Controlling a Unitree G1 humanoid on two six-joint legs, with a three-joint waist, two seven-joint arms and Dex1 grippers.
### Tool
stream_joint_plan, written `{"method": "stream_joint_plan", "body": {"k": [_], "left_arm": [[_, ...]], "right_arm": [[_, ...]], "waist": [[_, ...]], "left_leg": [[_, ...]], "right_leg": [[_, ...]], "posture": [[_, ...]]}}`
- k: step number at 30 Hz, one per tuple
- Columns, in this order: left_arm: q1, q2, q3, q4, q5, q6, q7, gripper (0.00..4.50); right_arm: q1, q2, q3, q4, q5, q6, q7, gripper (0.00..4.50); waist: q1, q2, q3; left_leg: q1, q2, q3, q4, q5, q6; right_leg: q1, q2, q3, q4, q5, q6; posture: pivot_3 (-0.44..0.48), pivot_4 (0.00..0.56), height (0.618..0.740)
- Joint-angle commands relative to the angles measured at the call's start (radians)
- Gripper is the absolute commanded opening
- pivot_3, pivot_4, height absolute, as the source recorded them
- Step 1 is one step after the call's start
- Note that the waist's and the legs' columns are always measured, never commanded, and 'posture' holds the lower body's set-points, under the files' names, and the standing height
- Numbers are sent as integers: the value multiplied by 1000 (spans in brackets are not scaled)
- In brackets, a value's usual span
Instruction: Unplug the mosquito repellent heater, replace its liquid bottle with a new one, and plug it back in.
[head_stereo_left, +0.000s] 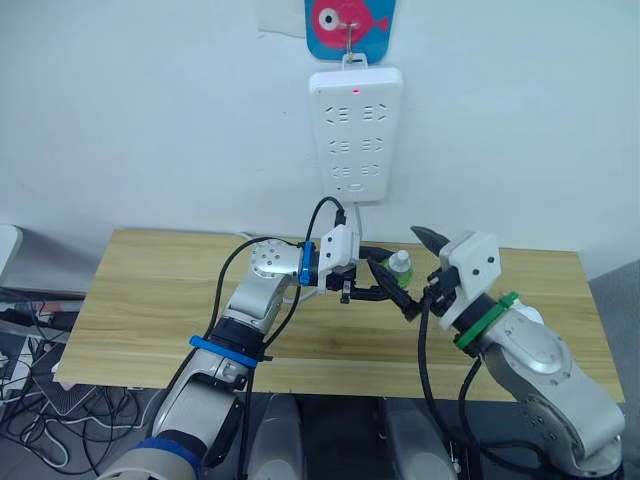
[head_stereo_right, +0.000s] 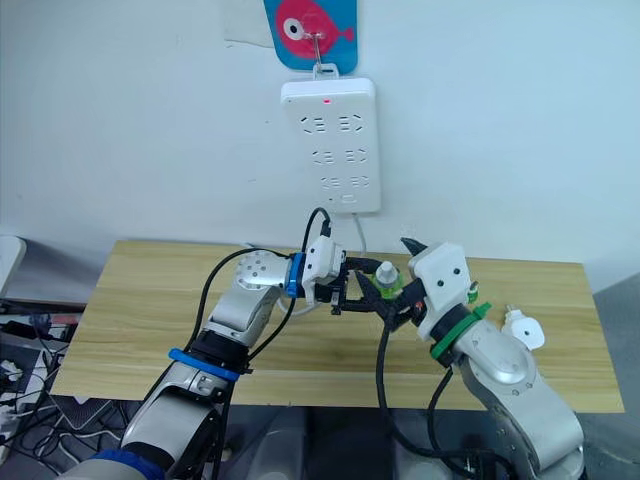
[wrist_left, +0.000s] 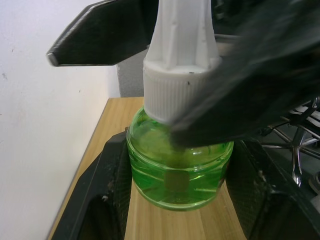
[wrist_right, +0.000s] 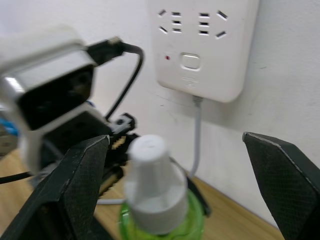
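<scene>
heater (head_stereo_right: 524, 330): I saw it lying on the table (head_stereo_right: 150, 300), unplugged, beyond my right arm, well apart from both sets of fingers | bottle (wrist_left: 180, 160): green liquid, white cap, upright, clamped between my left gripper's (head_stereo_left: 385, 277) fingers | right gripper (wrist_right: 185, 165): fingers spread wide, flanking the cap without contact | power strip (head_stereo_left: 355, 130): on wall above, red light on

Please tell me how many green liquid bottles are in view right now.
1. The green liquid bottle sits in the left gripper, over the wooden table and below the wall power strip. Others may be hidden behind the arms.
</scene>
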Motion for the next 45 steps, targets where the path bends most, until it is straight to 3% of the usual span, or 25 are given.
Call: {"method": "stream_joint_plan", "body": {"k": [1,7,21,33,36,45], "left_arm": [[-6,-7,2,-40,-20,-6,-5,2260],[-11,-5,3,-28,-17,-12,-7,2260],[-21,-8,5,0,-13,-26,-10,2260],[-26,-10,1,-4,-11,-26,-12,2260],[-23,-5,1,-8,-13,-24,-16,2260],[-19,-8,-2,-8,-10,-32,-19,2260]], "right_arm": [[17,-6,-10,-29,-29,-29,-8,4476],[77,-50,-128,-85,10,-6,31,4476],[236,-137,-250,-204,192,23,126,4476],[-8,30,-103,-122,239,84,-30,4476],[4,20,-89,-104,218,67,-28,3891],[18,-19,-66,-108,196,36,9,665]], "waist": [[0,0,0],[-1,0,0],[-2,0,0],[-4,0,0],[0,0,0],[-3,0,0]], "left_leg": [[0,0,0,0,0,0],[0,0,0,0,0,1],[0,0,0,0,-1,2],[0,0,0,0,-1,1],[0,0,0,0,0,1],[0,0,0,0,-1,1]], "right_leg": [[0,0,0,0,0,0],[0,0,0,0,0,0],[0,0,0,0,0,0],[0,0,0,1,0,0],[0,0,0,0,0,0],[0,0,0,0,0,0]], "posture": [[60,312,740],[57,314,740],[42,317,740],[58,312,740],[58,312,740],[59,310,740]]}}
